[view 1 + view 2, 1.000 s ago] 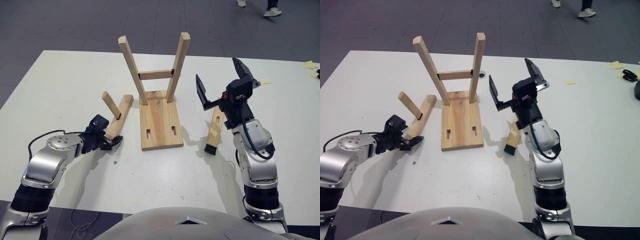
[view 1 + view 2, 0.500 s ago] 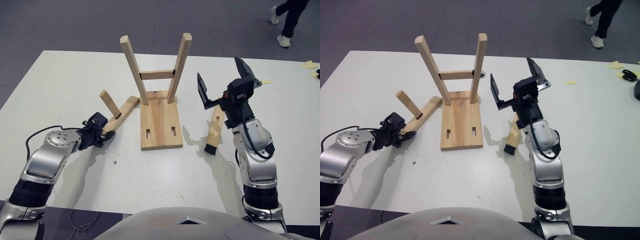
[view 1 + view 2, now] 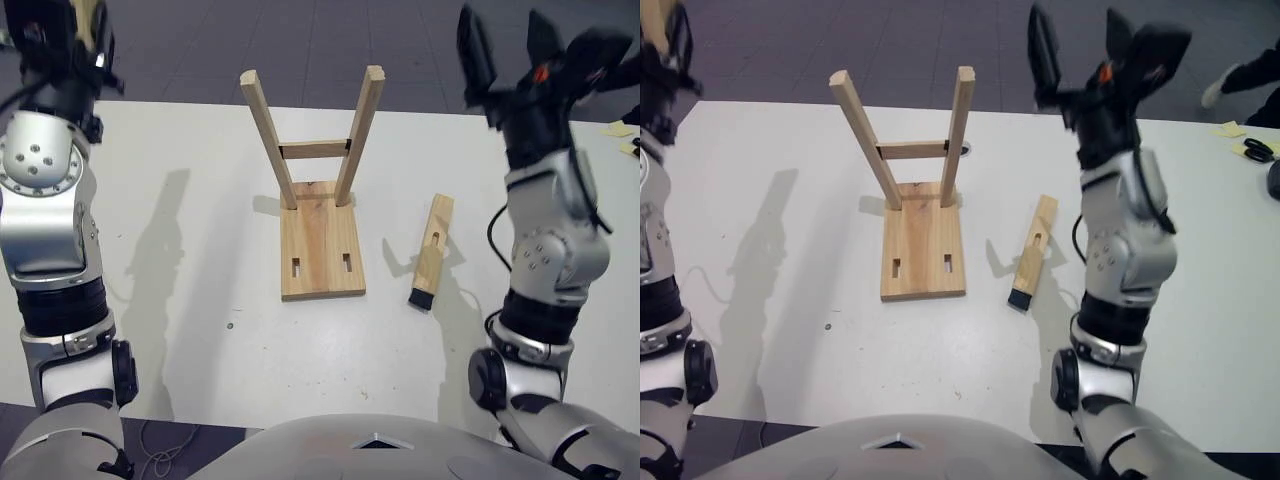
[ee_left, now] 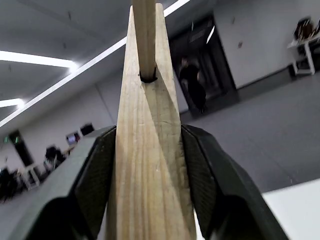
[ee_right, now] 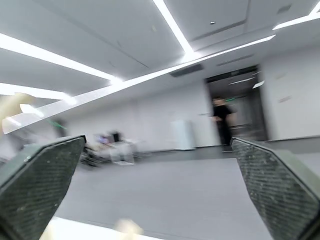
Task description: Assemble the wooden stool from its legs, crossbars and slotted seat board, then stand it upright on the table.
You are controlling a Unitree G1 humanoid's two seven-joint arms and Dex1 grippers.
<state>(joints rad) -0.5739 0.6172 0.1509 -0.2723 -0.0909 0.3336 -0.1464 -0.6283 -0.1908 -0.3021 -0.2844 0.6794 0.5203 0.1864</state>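
Table (image 3: 200,330) carries seat board (image 3: 320,255), two legs (image 3: 266,140) standing in it. Right of board lies loose leg (image 3: 432,250), long axis front-to-back, nearest spread right claw (image 3: 505,50). Left claw (image 4: 148,132) pinches leg-crossbar piece (image 4: 147,190), high left of board.

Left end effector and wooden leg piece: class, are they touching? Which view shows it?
Touching. The left wrist view shows the left end effector closed on the wooden leg piece, no gap either side.
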